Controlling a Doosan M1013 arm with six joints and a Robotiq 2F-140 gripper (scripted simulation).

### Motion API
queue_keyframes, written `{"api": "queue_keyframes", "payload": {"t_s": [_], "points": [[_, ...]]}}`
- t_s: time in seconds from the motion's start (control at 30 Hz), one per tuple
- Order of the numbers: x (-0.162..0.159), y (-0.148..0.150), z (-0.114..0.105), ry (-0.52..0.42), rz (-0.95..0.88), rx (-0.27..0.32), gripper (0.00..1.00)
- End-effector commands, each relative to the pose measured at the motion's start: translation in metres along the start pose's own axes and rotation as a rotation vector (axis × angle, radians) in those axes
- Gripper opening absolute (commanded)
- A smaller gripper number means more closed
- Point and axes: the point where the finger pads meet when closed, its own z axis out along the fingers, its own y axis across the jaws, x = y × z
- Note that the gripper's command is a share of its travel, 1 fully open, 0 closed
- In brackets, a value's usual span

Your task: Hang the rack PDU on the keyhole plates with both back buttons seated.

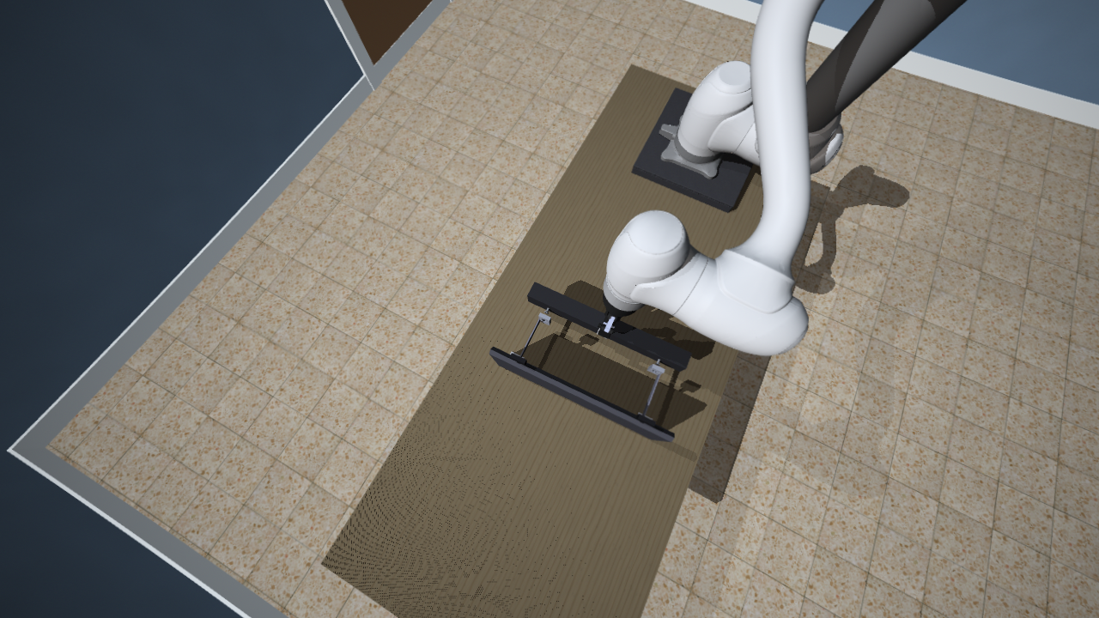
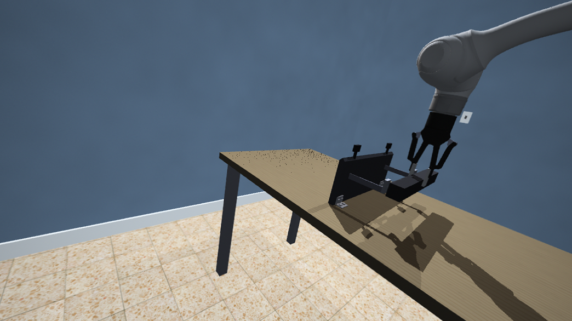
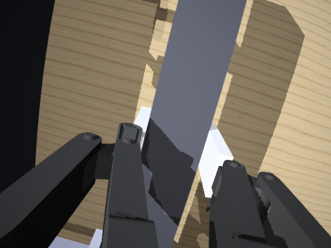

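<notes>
The rack PDU [image 1: 607,326], a long dark bar, is held above the tabletop, roughly midway along the table's length and parallel to its short edges. In the exterior view its underside stands off the wood, with its shadow on the surface below. The gripper [image 2: 421,169] is clamped on the PDU near the middle of its length, coming down from above; the wrist view shows the dark fingers on either side of the grey bar [image 3: 198,60].

Just beside the PDU, toward the far short edge of the table from the arm's base, an upright dark back panel [image 1: 579,393] stands on the wood. Two thin rods [image 1: 531,338] reach from the panel toward the PDU, each ending in a small light keyhole plate [image 1: 655,369]. Whether the buttons on the PDU's back touch these plates cannot be told.

The table [image 2: 487,265] is wooden with dark legs. The arm's dark base plate [image 1: 652,170] sits near the opposite short edge.
</notes>
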Motion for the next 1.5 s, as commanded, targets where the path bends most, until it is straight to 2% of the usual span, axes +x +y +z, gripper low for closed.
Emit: {"api": "queue_keyframes", "payload": {"t_s": [0.0,1.47], "points": [[-0.0034,-0.0029,0.0016,0.000,-0.010,-0.005,0.00],[-0.0059,-0.0024,0.0057,0.001,-0.014,-0.008,0.00]]}}
